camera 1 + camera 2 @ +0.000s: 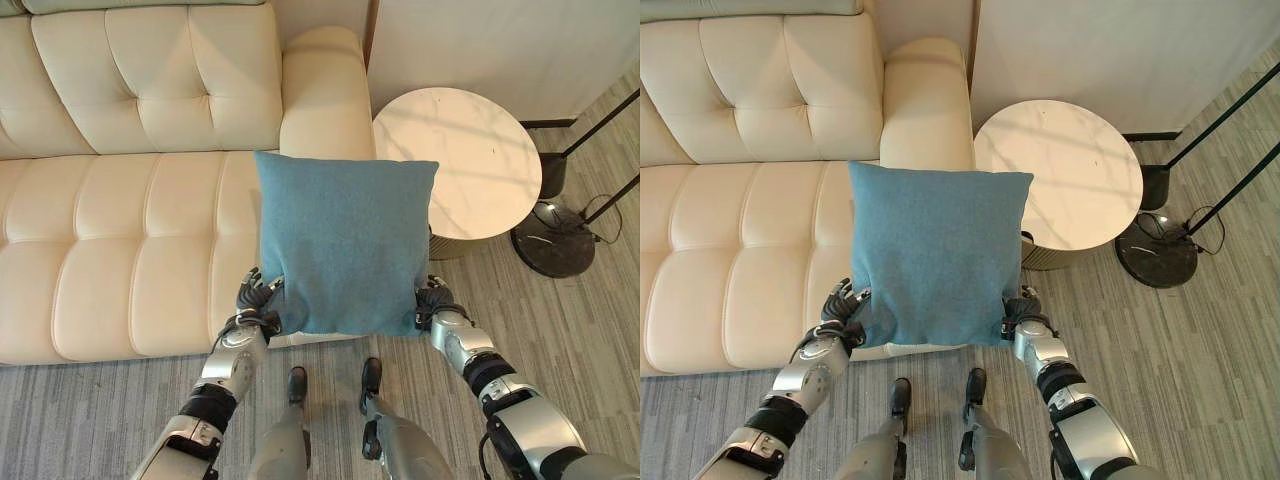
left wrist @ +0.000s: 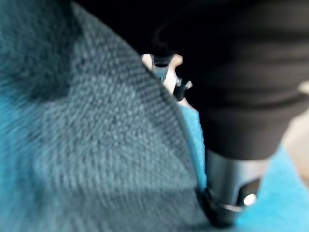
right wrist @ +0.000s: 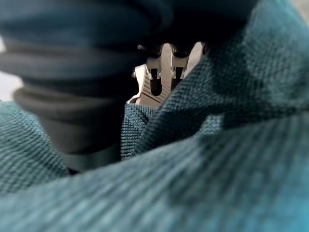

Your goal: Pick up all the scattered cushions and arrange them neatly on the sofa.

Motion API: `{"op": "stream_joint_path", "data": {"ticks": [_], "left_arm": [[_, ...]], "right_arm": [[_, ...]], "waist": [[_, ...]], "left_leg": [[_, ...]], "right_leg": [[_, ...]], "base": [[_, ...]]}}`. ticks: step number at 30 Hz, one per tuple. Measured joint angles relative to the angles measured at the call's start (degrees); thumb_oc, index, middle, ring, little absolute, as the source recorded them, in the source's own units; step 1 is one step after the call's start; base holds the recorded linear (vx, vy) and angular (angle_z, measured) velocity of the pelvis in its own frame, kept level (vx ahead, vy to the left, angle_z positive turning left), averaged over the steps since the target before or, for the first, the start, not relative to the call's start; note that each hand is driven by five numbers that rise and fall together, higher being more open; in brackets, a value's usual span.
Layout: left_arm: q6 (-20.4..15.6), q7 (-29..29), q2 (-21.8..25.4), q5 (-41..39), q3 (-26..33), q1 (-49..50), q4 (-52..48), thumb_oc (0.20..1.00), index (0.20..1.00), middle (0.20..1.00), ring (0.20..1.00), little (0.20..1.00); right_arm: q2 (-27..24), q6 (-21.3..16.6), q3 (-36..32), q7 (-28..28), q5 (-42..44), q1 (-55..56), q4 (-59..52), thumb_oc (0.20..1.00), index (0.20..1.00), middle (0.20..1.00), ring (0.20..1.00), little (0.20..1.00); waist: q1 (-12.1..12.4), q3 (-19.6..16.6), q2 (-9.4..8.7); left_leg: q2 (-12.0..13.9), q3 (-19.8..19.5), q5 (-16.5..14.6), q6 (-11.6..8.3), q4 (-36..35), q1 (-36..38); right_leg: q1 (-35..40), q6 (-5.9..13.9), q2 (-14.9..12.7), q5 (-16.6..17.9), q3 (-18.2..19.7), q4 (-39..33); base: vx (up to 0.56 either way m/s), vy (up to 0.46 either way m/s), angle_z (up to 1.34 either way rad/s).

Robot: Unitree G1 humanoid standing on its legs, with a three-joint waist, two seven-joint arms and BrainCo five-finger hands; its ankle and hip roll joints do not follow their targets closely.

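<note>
The cushion [image 1: 345, 240] hangs between the left hand [image 1: 258, 296] and right hand [image 1: 432, 300] before the sofa's [image 1: 120, 210] right armrest end, with the round side table [image 1: 458, 160] just right of that armrest and the lamp base [image 1: 553, 238] further right.

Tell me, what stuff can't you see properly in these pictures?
- Left hand and right hand: their fingers go behind the blue cushion, so the grip can't be seen.
- Wrist views: cushion fabric pressed close hides part of each hand.
- Sofa: cut off by the left and top edges in the eye views.
- Round table: the cushion covers its near edge.
</note>
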Motion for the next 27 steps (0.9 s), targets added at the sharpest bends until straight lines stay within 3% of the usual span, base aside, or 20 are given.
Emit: {"op": "stream_joint_path", "data": {"ticks": [9,10,11,12,13,14,27], "left_arm": [[-0.6,0.1,1.2,-8.6,-2.1,2.8,-5.4,1.0,1.0,1.0,1.0,1.0],[-0.6,0.1,1.3,-8.8,-2.4,3.0,-5.4,0.918,0.918,0.918,0.918,0.918],[-0.6,0.1,1.4,-8.8,-3.1,3.8,-5.6,0.285,0.285,0.285,0.285,0.285],[-0.7,0.1,1.5,-8.8,-3.6,4.2,-5.7,0.2,0.2,0.2,0.2,0.2],[-0.4,0.1,1.5,-8.9,-3.7,4.8,-5.7,0.2,0.2,0.2,0.2,0.2],[-0.3,0.1,1.6,-8.9,-3.7,4.9,-5.7,0.2,0.2,0.2,0.2,0.2],[0.8,-0.7,3.8,-15.4,-10.5,10.3,-5.7,0.2,0.2,0.2,0.2,0.2]], "right_arm": [[-1.9,-0.8,0.3,-0.6,1.9,0.8,-5.2,1.0,1.0,1.0,1.0,1.0],[-1.9,-0.8,0.3,-0.6,1.9,0.9,-5.2,1.0,1.0,1.0,1.0,1.0],[-1.9,-0.8,0.1,-0.7,1.9,1.4,-5.7,1.0,1.0,1.0,1.0,1.0],[-1.9,-0.8,0.0,-0.7,1.9,1.9,-6.2,1.0,1.0,1.0,1.0,1.0],[-1.9,-0.8,-0.1,-0.9,2.0,2.3,-6.9,0.36,0.36,0.36,0.36,0.36],[-1.9,-1.1,-0.1,-1.0,2.0,2.6,-7.4,0.2,0.2,0.2,0.2,0.2],[-1.4,-1.7,2.3,0.1,2.0,8.4,-10.4,0.2,0.2,0.2,0.2,0.2]], "waist": [[0.2,0.4,0.59],[0.2,0.4,0.58],[0.1,0.5,0.6],[0.2,0.5,0.62],[0.1,0.5,0.61],[0.2,0.7,0.56],[0.1,0.8,0.46]], "left_leg": [[0.0,0.2,0.2,-0.07,0.0,0.5],[0.0,0.3,0.2,-0.07,0.0,0.6],[0.0,0.5,0.2,-0.07,0.0,1.1],[0.0,0.7,0.2,-0.07,0.0,1.4],[0.0,1.1,0.2,-0.08,0.0,1.6],[0.0,1.4,0.2,-0.08,0.0,1.8],[-0.3,1.6,0.2,-0.03,0.0,3.7]], "right_leg": [[0.3,-0.22,0.0,0.3,0.1,0.0],[0.5,-0.22,0.0,0.3,0.2,0.0],[0.8,-0.21,0.1,0.3,0.5,0.0],[1.1,-0.2,0.0,0.3,0.6,0.0],[1.1,-0.15,0.1,0.4,1.2,0.0],[1.1,-0.14,0.1,0.4,1.3,0.0],[3.1,-0.11,-0.2,0.7,1.4,0.0]], "base": [[0.0,0.003,0.0],[0.0,0.028,-0.05],[-0.01,0.035,-0.06],[-0.01,0.031,-0.11],[-0.01,0.033,-0.13],[0.0,0.026,-0.15],[-0.02,0.018,0.0]]}}
